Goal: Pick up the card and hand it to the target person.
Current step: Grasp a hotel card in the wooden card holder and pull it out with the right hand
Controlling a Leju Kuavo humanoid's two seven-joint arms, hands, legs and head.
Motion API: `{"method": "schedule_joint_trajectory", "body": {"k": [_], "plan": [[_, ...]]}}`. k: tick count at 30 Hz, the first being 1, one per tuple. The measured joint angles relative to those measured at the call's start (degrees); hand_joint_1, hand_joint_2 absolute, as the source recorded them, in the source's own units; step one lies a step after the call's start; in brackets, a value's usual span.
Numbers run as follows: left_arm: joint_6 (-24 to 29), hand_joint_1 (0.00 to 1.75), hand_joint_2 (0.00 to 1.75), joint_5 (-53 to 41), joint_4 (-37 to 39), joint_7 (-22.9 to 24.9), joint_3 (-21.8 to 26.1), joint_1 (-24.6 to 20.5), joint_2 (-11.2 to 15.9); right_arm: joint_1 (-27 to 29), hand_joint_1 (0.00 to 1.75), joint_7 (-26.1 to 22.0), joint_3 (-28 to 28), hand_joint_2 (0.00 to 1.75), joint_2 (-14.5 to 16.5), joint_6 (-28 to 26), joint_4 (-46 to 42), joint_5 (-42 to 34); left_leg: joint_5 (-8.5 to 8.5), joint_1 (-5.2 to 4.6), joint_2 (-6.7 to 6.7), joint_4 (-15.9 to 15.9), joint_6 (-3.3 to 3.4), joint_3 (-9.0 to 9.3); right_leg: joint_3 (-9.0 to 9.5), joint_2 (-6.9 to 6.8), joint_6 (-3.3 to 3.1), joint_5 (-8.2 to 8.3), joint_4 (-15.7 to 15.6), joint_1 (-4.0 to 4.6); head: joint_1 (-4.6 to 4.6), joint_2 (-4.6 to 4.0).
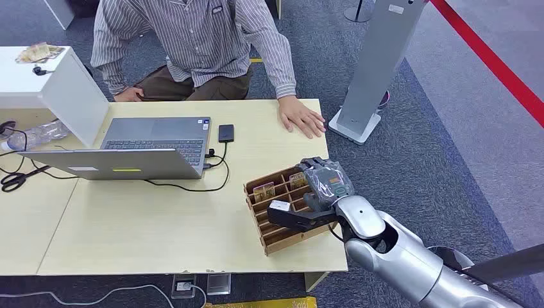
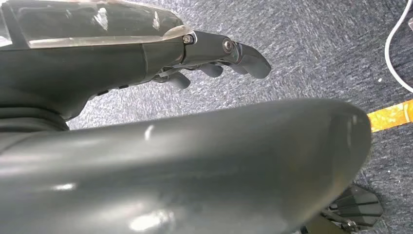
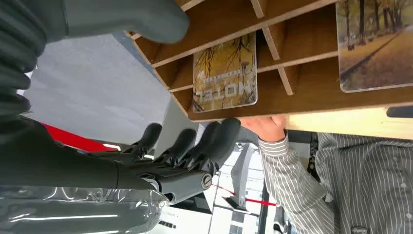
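A brown wooden card rack [image 1: 277, 241] stands near the desk's front right corner. Two picture cards sit in its slots, one [image 1: 264, 191] on the left and one [image 1: 296, 179] close to my fingers. In the right wrist view the nearer card [image 3: 225, 73] reads "HOTEL", and the other card [image 3: 375, 44] shows an autumn path. My right hand [image 1: 319, 191] hovers over the rack [image 3: 302, 83] with its thumb [image 3: 122, 19] and fingers [image 3: 185, 146] spread and nothing held. The seated person [image 1: 199, 38] rests a hand [image 1: 300, 119] on the desk's far edge. My left hand [image 2: 214, 61] hangs over carpet, holding nothing.
An open laptop [image 1: 141, 147] and a black phone [image 1: 226, 133] with a cable lie left of the rack. A white box [image 1: 45, 83] stands at the far left, with scissors [image 1: 13, 179] beside it. A grey pillar stand [image 1: 378, 64] and a red barrier belt [image 1: 494, 61] are right of the desk.
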Motion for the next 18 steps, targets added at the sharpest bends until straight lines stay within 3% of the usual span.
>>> {"method": "schedule_joint_trajectory", "body": {"k": [7,13,18], "plan": [[0.0,0.0,0.0,-0.1,0.0,-0.2,0.0,0.0,0.0,-0.2,0.76,0.1,0.2,1.75,0.2,-0.4,0.3,0.0,0.0,0.0,0.0,0.0,0.0,0.01,0.0,0.0,0.0,0.0,0.0,0.0,-0.03,0.0],[-0.1,0.0,0.0,-0.3,0.0,-0.2,0.0,0.0,0.0,-0.1,0.9,0.6,0.2,1.75,0.2,-0.6,0.4,0.0,0.0,0.0,0.01,0.0,0.0,0.02,0.0,0.01,0.0,0.0,0.0,0.0,0.01,0.01],[-0.2,0.0,0.0,-0.6,0.0,-0.2,0.0,0.0,0.0,-0.1,1.12,0.9,0.2,1.75,0.2,-0.6,0.4,0.0,0.0,0.0,0.01,0.0,0.0,0.01,0.0,0.01,0.0,0.0,0.0,0.0,0.01,0.01]]}}
